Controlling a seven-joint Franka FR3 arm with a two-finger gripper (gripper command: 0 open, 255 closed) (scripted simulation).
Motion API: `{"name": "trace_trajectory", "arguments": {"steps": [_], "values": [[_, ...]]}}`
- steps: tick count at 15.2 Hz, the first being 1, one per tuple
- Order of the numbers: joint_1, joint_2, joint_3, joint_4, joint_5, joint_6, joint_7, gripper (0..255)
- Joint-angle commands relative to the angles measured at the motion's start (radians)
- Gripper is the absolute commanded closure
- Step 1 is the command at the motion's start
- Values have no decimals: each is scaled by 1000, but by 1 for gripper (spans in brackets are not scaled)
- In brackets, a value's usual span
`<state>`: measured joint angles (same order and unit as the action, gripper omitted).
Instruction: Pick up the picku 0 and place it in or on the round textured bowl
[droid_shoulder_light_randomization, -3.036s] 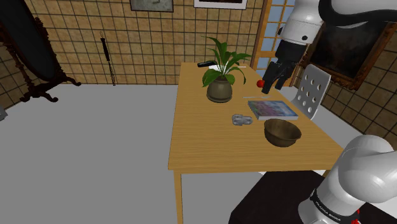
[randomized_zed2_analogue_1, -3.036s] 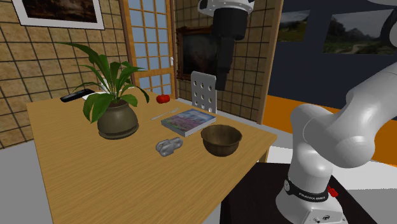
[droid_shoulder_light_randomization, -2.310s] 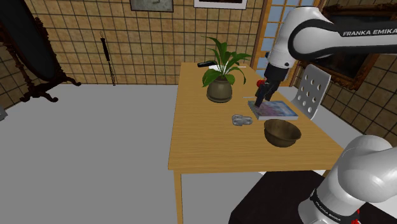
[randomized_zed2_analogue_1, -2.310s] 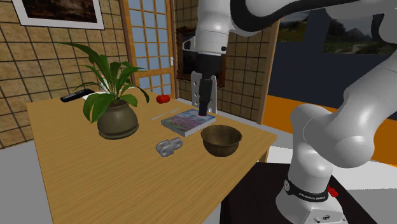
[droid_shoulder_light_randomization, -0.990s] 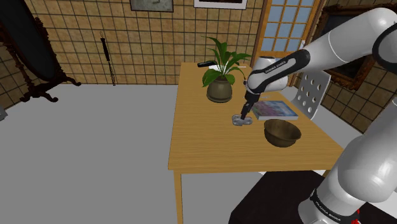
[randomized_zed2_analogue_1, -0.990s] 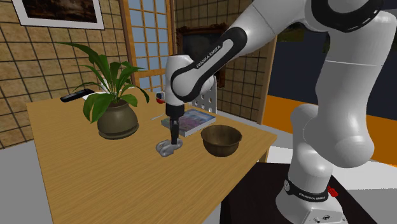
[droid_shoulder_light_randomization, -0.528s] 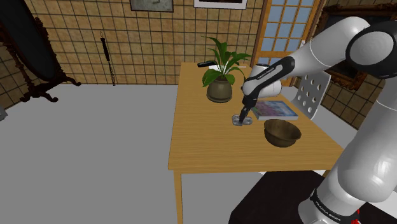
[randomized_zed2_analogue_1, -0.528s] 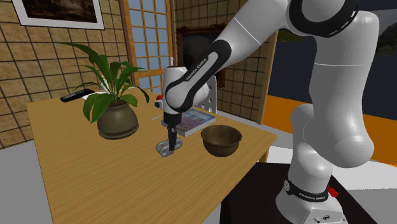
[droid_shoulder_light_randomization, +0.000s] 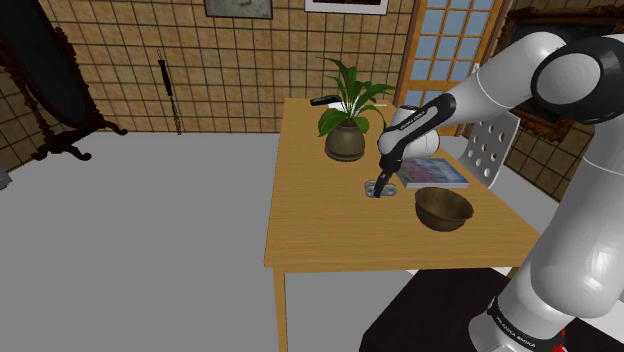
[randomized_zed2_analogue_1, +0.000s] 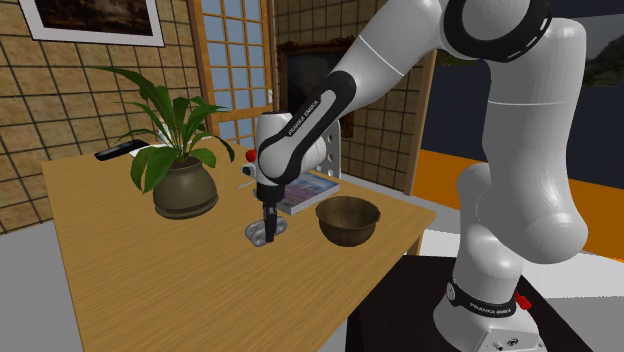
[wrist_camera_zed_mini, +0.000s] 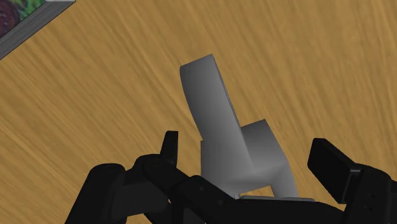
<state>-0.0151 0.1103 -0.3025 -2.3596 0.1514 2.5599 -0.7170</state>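
A small grey metal-looking piece (droid_shoulder_light_randomization: 370, 187) (randomized_zed2_analogue_1: 257, 234) (wrist_camera_zed_mini: 219, 121), the item to pick, lies on the wooden table (droid_shoulder_light_randomization: 310, 220) (randomized_zed2_analogue_1: 150, 270). My gripper (droid_shoulder_light_randomization: 380, 189) (randomized_zed2_analogue_1: 269, 231) (wrist_camera_zed_mini: 248, 156) is down at the table, open, with one black finger on each side of the piece and a gap on both sides. The round brown bowl (droid_shoulder_light_randomization: 444, 207) (randomized_zed2_analogue_1: 348, 218) stands on the table, to the shoulder view's right of the piece and nearer the stand, with nothing in it.
A potted plant (droid_shoulder_light_randomization: 345, 142) (randomized_zed2_analogue_1: 184, 190) stands just beyond the piece. A colourful book (droid_shoulder_light_randomization: 432, 172) (randomized_zed2_analogue_1: 300, 188) lies behind the bowl. A dark remote (droid_shoulder_light_randomization: 322, 100) (randomized_zed2_analogue_1: 118, 151) rests at the far table end. A white perforated chair (droid_shoulder_light_randomization: 492, 140) stands beside the table.
The arm swung down from high above the book to the grey piece. In the last half second the gripper sank slightly lower around it; the piece has not moved.
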Motion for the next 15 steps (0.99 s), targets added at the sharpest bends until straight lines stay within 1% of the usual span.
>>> {"name": "trace_trajectory", "arguments": {"steps": [1,2,3,12,15], "values": [[0,0,0,0,0,0,0,0],[0,0,0,0,0,0,0,0],[0,0,0,0,0,0,0,255],[0,0,0,0,0,0,0,255],[2,-33,-5,8,-24,-38,18,255]]}}
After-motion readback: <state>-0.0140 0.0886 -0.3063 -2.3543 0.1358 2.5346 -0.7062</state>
